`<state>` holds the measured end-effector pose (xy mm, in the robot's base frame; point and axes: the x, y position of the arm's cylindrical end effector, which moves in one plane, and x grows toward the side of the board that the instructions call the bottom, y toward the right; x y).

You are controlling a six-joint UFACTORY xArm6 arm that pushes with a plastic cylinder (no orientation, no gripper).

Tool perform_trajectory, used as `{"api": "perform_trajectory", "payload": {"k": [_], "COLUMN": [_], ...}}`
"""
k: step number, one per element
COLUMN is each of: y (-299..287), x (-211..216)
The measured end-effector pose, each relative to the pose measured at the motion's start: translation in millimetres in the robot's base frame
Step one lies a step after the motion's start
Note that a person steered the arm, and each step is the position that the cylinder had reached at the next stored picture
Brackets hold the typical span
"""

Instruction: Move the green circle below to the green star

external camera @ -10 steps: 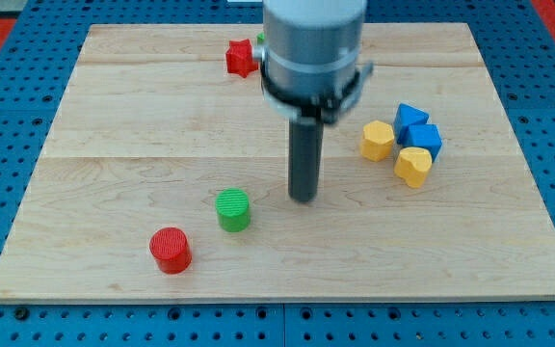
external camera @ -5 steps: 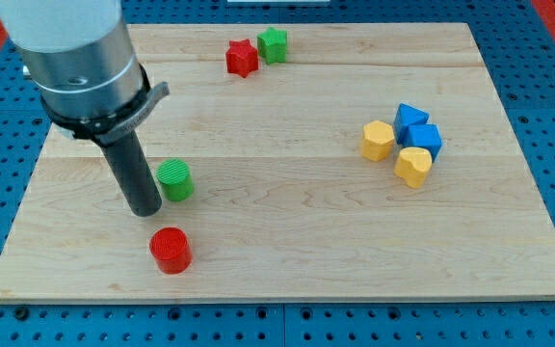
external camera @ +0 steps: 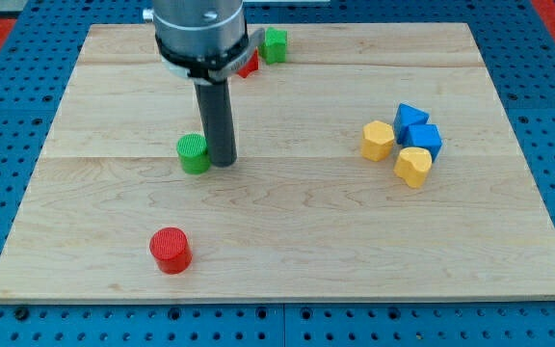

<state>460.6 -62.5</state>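
Pressed against the view's right side of the green circle (external camera: 194, 152), my tip (external camera: 223, 163) is a single solid rod end, clamped on nothing. It stands on the wooden desk (external camera: 306, 226), left of centre.

Well above the tip, toward the view's top, sits the green star (external camera: 275, 44), with a red star (external camera: 250, 66) just beside it, partly hidden behind the arm. Well to the tip's right is a tight cluster: two blue blocks (external camera: 410, 118) (external camera: 425, 140) and two yellow blocks (external camera: 378, 141) (external camera: 413, 166). Below the tip and slightly left lies a red circle (external camera: 171, 250), apart from everything.
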Motion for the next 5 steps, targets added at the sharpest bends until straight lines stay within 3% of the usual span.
{"api": "perform_trajectory", "payload": {"k": [1,2,5], "y": [-14.0,-65.4,-70.4], "x": [23.5,-6.3,-65.5]}}
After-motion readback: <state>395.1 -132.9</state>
